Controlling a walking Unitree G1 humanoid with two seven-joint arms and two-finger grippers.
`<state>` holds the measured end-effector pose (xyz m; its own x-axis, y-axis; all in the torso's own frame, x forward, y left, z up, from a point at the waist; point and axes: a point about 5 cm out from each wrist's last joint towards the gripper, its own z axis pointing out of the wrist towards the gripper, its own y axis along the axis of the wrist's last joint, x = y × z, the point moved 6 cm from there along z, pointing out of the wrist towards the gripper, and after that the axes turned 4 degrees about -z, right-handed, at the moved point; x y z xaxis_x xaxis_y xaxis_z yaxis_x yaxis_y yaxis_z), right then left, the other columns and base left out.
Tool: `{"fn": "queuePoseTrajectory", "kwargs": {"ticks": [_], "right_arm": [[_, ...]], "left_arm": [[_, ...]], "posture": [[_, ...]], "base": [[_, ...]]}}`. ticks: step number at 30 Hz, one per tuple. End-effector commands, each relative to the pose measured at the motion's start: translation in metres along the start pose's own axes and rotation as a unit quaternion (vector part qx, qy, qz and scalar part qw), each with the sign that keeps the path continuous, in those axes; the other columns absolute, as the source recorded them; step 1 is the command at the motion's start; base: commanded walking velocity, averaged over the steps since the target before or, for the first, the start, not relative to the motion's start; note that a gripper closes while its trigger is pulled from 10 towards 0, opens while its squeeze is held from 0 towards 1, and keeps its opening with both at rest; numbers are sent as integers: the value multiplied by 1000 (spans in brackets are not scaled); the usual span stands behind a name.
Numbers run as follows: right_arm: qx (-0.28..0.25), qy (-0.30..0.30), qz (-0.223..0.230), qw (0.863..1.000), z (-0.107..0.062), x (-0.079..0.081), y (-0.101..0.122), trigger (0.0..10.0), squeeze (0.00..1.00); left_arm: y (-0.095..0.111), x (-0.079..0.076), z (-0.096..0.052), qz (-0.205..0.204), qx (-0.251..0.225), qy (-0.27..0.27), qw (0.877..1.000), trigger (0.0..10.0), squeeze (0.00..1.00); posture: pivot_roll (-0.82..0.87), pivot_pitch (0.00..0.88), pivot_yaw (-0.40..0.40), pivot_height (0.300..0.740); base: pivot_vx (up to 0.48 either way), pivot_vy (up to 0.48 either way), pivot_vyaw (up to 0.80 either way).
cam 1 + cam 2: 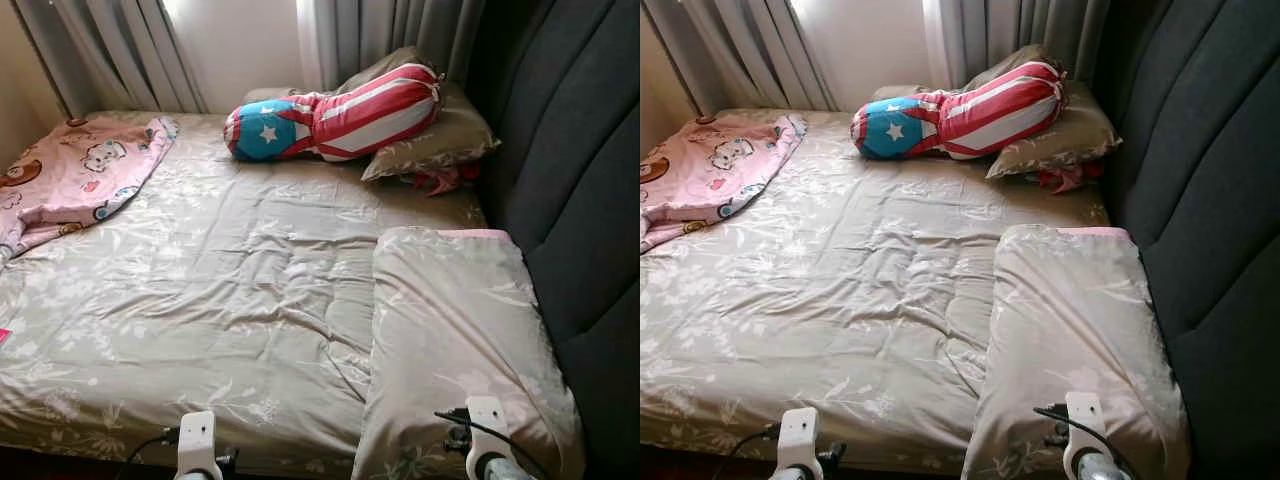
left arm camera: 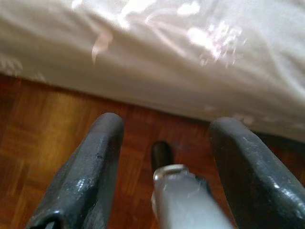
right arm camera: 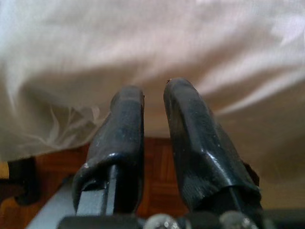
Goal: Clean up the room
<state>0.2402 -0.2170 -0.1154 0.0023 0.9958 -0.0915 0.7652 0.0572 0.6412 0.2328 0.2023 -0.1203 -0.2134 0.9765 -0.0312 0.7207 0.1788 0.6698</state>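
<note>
A bed with a beige floral sheet (image 1: 230, 290) lies before me. A matching pillow (image 1: 460, 340) sits at its near right, by the headboard. At the far end a stars-and-stripes bolster (image 1: 330, 115) leans on a second beige pillow (image 1: 445, 135), with a small red item (image 1: 440, 181) tucked under it. A pink bear-print blanket (image 1: 70, 175) is bunched at the far left. My left gripper (image 2: 169, 121) hangs open over the wooden floor by the bed's edge. My right gripper (image 3: 153, 88) is partly open and empty, pointing at the hanging bedding.
A dark padded headboard (image 1: 580, 200) runs along the right side. Grey curtains (image 1: 120, 50) hang behind the bed. Parquet floor (image 2: 43, 124) lies below the mattress edge. My two wrists (image 1: 197, 445) show at the bed's near edge.
</note>
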Motion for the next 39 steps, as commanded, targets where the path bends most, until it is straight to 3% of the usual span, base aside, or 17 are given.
{"fn": "queuePoseTrajectory", "kwargs": {"ticks": [1,10,14,19,25,39], "right_arm": [[17,-5,8,1000,-2,-5,-12,10000,0],[56,-16,-18,998,-10,-23,-37,10000,0],[60,-14,-14,998,-15,-21,-52,10000,0],[64,7,-50,997,-16,-12,-58,10000,0],[78,7,-48,996,-18,-7,-68,10000,0],[81,9,-46,996,-20,-8,-73,10000,0]], "left_arm": [[-16,8,-4,6,24,7,1000,10000,0],[-30,-5,-7,1,35,-7,999,10000,0],[-32,-5,-8,0,34,-8,999,10000,0],[-44,13,-12,14,54,5,998,10000,0],[-56,28,-18,13,69,15,997,10000,0],[-57,33,-19,20,73,12,997,10000,0]], "posture": [[-146,0,-13,740],[-100,0,-46,740],[-68,0,-55,740],[-84,0,-42,740],[-87,0,-23,740],[-87,0,-17,740]], "base": [[0,0,0],[0,0,0],[0,0,0],[0,0,0],[0,40,0],[0,17,0]]}}
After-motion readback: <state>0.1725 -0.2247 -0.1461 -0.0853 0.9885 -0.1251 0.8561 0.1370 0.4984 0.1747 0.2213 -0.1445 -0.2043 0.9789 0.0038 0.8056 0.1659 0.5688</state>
